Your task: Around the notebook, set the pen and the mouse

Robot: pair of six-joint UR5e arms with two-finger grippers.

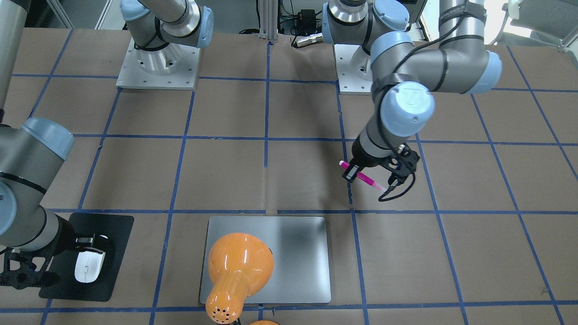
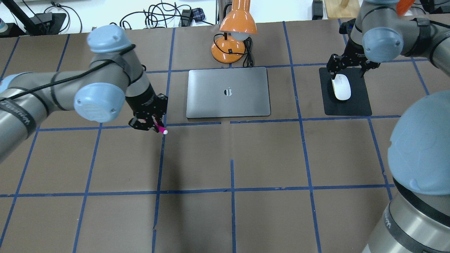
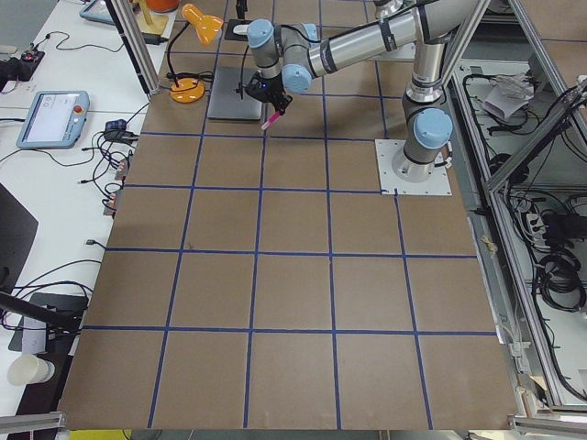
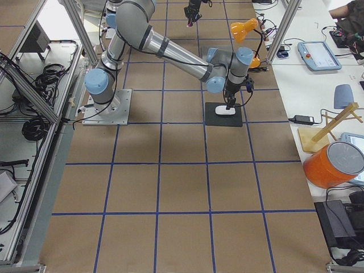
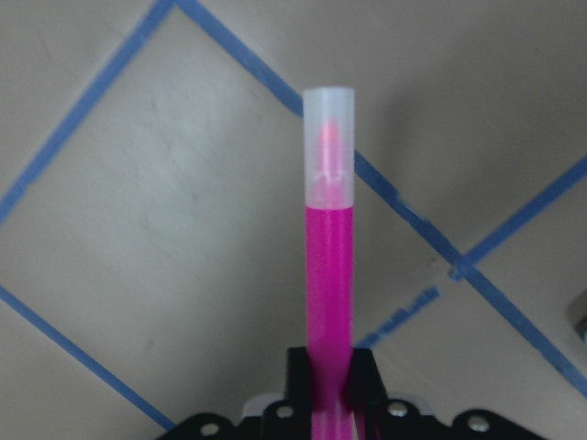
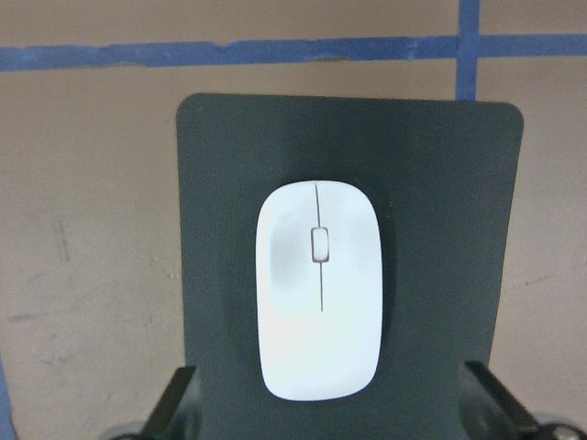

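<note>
The pen [image 1: 372, 181] is a magenta marker with a pale cap, held above the table by my left gripper [image 1: 355, 173], which is shut on its lower body. In the left wrist view the pen [image 5: 328, 275] sticks out from the jaws with the cap farthest away. It hangs left of the silver notebook [image 2: 228, 102], near that notebook's front left corner. The white mouse [image 2: 341, 88] lies on a black mat [image 2: 355, 105] to the notebook's right. My right gripper [image 2: 348, 68] hovers over the mouse [image 6: 319, 293], open, with a finger [image 6: 176, 403] well clear on each side.
An orange desk lamp [image 2: 233, 35] stands behind the notebook with its shade leaning over it. Its cord [image 2: 248, 56] trails beside the base. Blue tape lines grid the brown table [image 2: 197, 158]. The arm bases [image 1: 158, 67] are at the robot's side.
</note>
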